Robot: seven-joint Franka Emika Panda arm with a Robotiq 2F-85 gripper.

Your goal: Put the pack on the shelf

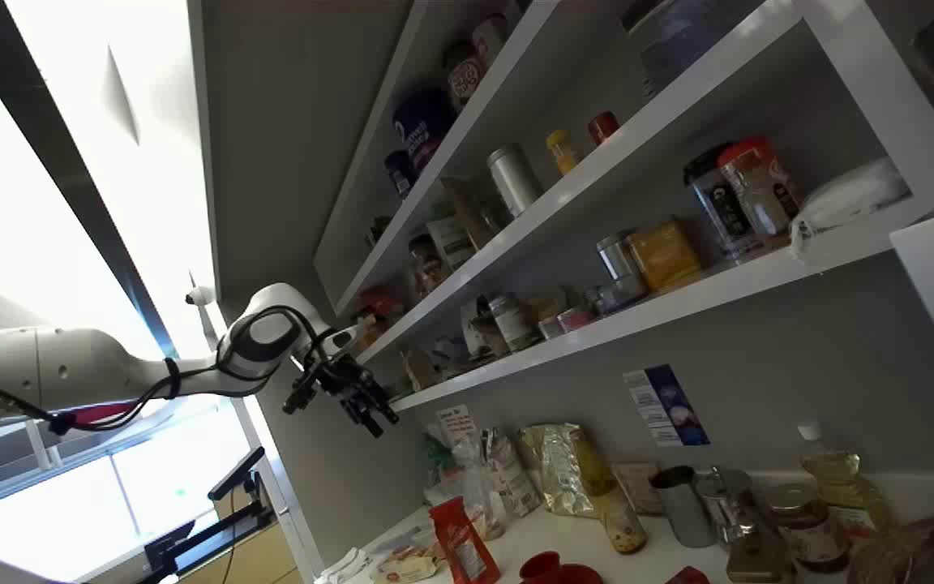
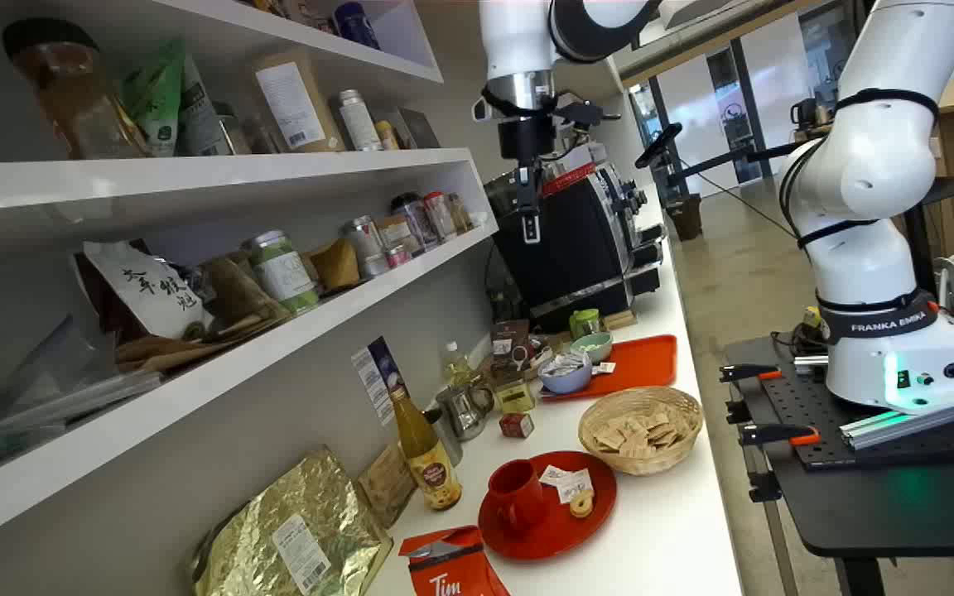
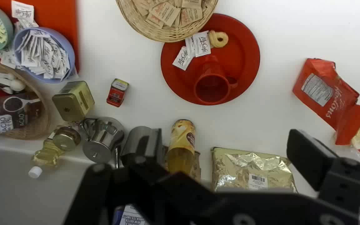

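In an exterior view, I see the black tool (image 1: 382, 421) hanging high over the white tabletop (image 1: 556, 531). Jars (image 1: 759, 188) and cans (image 1: 618, 258) sit on the lowest long white shelf (image 1: 597, 331). The red pack (image 1: 464, 542) sits lower down, on the tabletop. In an exterior view, the white arm (image 2: 879, 182) stands tall and the tool points down. The pack is near a red plate (image 2: 560, 530) with a red cup (image 2: 517, 490) on it. In the wrist view, the two black fingers (image 3: 305, 159) are wide apart. A shiny gold bag (image 3: 252, 167) shows between them. The pack is off to one side.
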